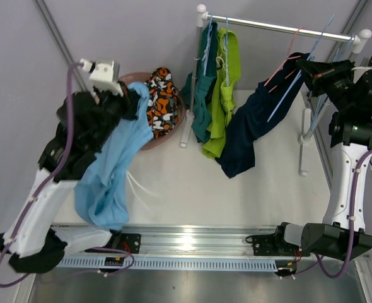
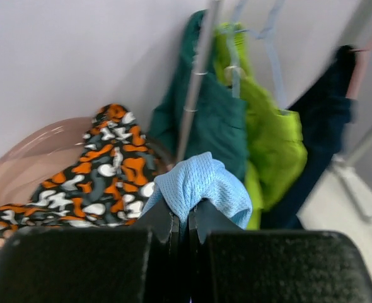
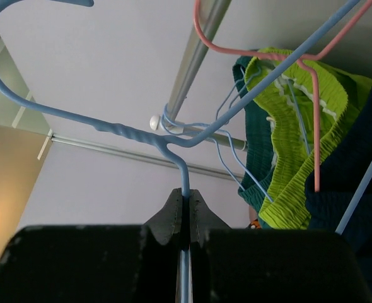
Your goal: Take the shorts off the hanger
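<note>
The left end effector (image 2: 186, 218) pinches the light blue shorts (image 1: 107, 170), which drape below it. The right end effector (image 3: 186, 202) is pressed together on a blue hanger (image 3: 129, 136), with the navy shorts (image 1: 249, 126) hanging just beside it.

Pink basin (image 2: 41, 154) beside clothes rack (image 1: 280, 26)

Overhead plus two close wrist views, sharing rack (image 1: 280, 26)
</note>
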Robot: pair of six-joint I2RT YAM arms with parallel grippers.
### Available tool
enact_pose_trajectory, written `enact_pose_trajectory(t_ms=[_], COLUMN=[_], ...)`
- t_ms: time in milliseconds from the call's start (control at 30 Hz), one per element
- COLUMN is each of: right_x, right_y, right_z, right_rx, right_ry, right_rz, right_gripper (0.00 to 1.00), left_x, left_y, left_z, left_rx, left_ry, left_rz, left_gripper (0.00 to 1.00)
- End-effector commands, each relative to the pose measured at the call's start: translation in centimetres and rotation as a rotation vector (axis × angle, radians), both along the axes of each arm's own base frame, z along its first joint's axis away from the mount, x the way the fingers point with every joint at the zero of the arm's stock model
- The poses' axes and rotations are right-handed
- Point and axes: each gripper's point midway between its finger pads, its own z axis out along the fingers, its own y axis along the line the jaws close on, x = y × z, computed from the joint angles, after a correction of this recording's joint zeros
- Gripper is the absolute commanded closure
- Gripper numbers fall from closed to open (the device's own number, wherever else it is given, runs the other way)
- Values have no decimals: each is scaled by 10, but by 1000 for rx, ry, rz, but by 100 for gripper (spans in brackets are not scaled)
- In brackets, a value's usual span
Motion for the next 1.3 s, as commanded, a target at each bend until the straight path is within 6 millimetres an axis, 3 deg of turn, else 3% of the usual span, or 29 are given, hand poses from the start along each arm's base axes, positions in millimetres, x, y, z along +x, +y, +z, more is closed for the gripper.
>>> enact_pose_trajectory(t_ms=[0, 33, 67, 133, 167, 200, 233, 267, 300, 367, 400, 467, 500, 600, 633, 700, 733, 800, 867, 967, 1033, 1067, 1133, 1167, 1267], right_x=[-5, -3, 0, 7, 10, 15, 18, 21, 27, 33, 36, 43, 46, 56, 59, 64, 66, 67, 66, 61, 57, 56, 50, 46, 42], right_y=[-5, -7, -9, -16, -18, -22, -25, -27, -30, -34, -36, -41, -43, -47, -48, -51, -52, -53, -52, -49, -47, -47, -44, -44, -42], right_z=[20, 18, 16, 10, 8, 2, -2, -4, -11, -18, -20, -29, -33, -44, -46, -52, -55, -60, -55, -56, -55, -55, -53, -52, -55], right_rx=[-34, -36, -37, -35, -37, -36, -34, -37, -32, -28, -27, -26, -27, -24, -23, -13, -11, -3, -3, 2, 1, 3, -1, -7, -8], right_ry=[-97, -95, -93, -78, -76, -64, -55, -56, -40, -29, -28, -12, -4, 11, 15, 29, 35, 47, 18, 17, 16, 19, 15, 14, 34], right_rz=[14, 15, 13, 7, 4, 2, 1, -1, -1, -1, -2, -6, -9, -9, -9, -15, -18, -23, -29, -30, -30, -32, -35, -42, -42], right_gripper=[100, 100, 100, 100, 100, 100, 100, 100, 100, 100, 100, 100, 100, 100, 100, 100, 100, 100, 100, 100, 100, 100, 100, 100, 100], left_x=[49, 76, 77, 105, 118, 133, 144, 146, 172, 189, 211, 230, 248, 275, 291, 305, 317, 324, 330, 335, 337, 336, 335, 332, 320], left_y=[-2, -7, 1, 16, 19, 32, 31, 36, 46, 53, 67, 76, 90, 103, 104, 104, 103, 103, 105, 108, 110, 110, 111, 112, 113], left_z=[11, -4, 31, 33, 54, 55, 52, 70, 67, 76, 61, 55, 37, 4, -21, -45, -68, -93, -127, -152, -167, -178, -194, -199, -192], left_rx=[26, 46, 9, -3, -28, -30, -28, -37, -36, -67, -74, -120, -124, -136, -130, -126, -120, -116, -114, -118, -114, -112, -113, -117, -126], left_ry=[5, 54, 3, 18, -15, -14, -3, -40, -40, -73, -49, -52, -20, 40, 86, 127, 170, 230, 304, 353, 386, 420, 473, 495, 506], left_rz=[-26, -14, 1, 30, 43, 85, 70, 78, 104, 105, 127, 142, 171, 205, 210, 210, 208, 217, 238, 265, 279, 285, 299, 307, 318], left_gripper=[100, 100, 100, 100, 100, 100, 100, 100, 100, 100, 100, 100, 100, 100, 100, 100, 100, 94, 75, 69, 60, 40, 23, 7, 1])
